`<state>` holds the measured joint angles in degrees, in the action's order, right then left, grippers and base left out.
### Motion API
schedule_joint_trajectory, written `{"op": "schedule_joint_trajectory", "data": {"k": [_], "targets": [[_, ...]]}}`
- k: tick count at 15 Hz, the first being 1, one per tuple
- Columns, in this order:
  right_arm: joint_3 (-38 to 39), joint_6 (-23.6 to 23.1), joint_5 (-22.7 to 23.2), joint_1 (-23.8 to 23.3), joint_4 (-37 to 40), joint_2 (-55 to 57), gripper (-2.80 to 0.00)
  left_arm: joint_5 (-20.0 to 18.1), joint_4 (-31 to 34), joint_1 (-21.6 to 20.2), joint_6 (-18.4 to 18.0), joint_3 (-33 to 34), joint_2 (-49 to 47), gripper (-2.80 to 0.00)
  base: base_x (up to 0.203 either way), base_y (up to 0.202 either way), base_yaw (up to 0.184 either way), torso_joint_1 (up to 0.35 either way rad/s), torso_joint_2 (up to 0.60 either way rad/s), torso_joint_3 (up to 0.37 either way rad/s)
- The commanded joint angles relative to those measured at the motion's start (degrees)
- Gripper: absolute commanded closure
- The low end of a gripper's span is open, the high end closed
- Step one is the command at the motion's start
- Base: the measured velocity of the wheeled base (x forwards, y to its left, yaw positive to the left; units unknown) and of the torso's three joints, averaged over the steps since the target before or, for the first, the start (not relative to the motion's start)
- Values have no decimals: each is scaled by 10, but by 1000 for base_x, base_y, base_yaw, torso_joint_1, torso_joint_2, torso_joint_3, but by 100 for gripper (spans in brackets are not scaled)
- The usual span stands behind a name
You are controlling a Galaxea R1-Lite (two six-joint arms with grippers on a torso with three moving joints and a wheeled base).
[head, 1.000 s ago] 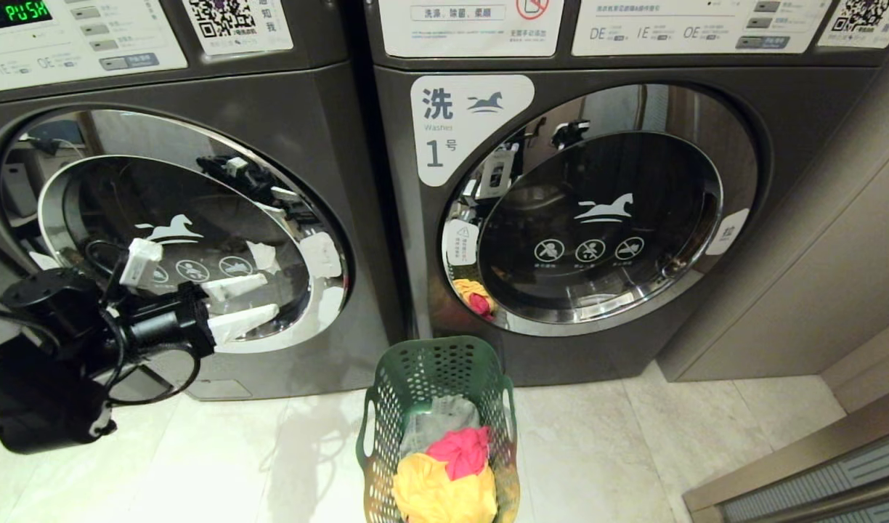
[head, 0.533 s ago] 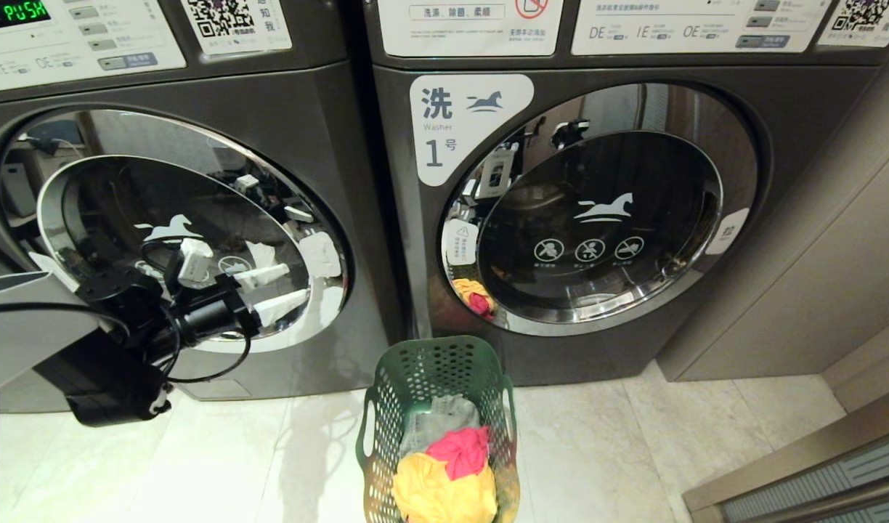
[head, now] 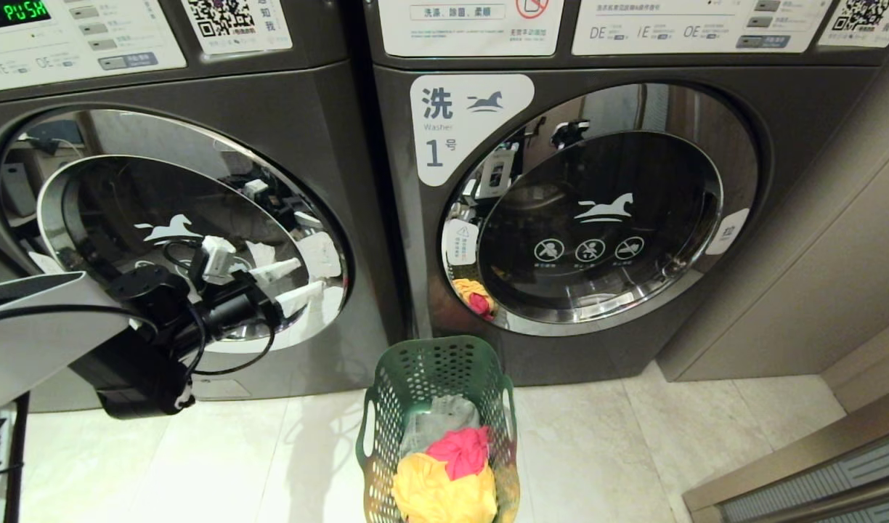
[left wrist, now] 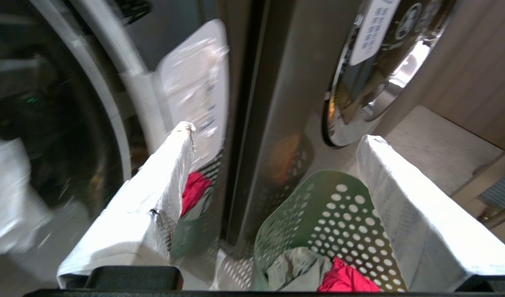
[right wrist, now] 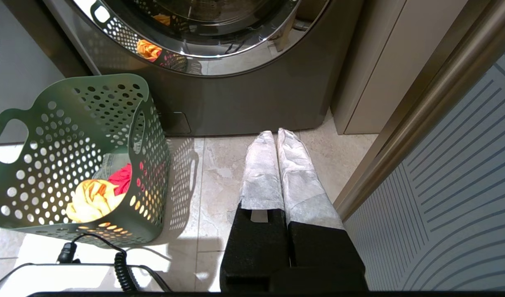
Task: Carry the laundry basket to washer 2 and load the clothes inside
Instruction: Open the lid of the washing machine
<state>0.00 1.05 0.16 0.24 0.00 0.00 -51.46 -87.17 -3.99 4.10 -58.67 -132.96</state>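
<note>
Left wrist view shows the left gripper [left wrist: 273, 198] with its two white-wrapped fingers [left wrist: 405, 206] spread wide and nothing between them, aimed nearly level across the washer fronts, above the tall dark green perforated plastic laundry basket [left wrist: 331, 222]. From the head view this gripper [head: 288, 283] hangs in front of the round chrome-rimmed glass door [head: 176, 225] of the dark grey front-load washer on the left [head: 299, 116], well above the pale tiled floor [head: 604, 443] and apart from the basket [head: 437, 378]; the wide spread suits a grab at the rim or at a garment.

The basket stands upright on the floor between the two machines, just before the left lower corner of the dark grey washer labelled "1" [head: 561, 211], whose door is shut. Inside lie the clothes [head: 448, 465]: yellow nearest the camera, pink-red above it, grey behind. None is loaded yet, and no label "2" is readable on the left machine.

The right gripper [right wrist: 277, 136] sits high over the floor near the washer's right corner, fingers pressed together, empty and idle.
</note>
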Motion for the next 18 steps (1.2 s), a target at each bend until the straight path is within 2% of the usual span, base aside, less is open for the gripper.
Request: {"op": "schedule_joint_trajectory", "data": {"k": [1,2,10,13,18], "targets": [[0,0,0,0,0,0,0,10,-5,2,-3,-11,-10,-280,0,0,0,0,0,0],[0,0,0,0,0,0,0,26,-5,2,-4,-13,-12,-280,0,0,0,0,0,0],[0,0,0,0,0,1,0,40,-5,3,-6,-33,-29,-280,0,0,0,0,0,0],[0,0,0,0,0,0,0,73,-5,3,-7,-43,-38,-280,0,0,0,0,0,0],[0,0,0,0,0,0,0,78,-5,7,-8,-73,-57,-280,0,0,0,0,0,0]]}}
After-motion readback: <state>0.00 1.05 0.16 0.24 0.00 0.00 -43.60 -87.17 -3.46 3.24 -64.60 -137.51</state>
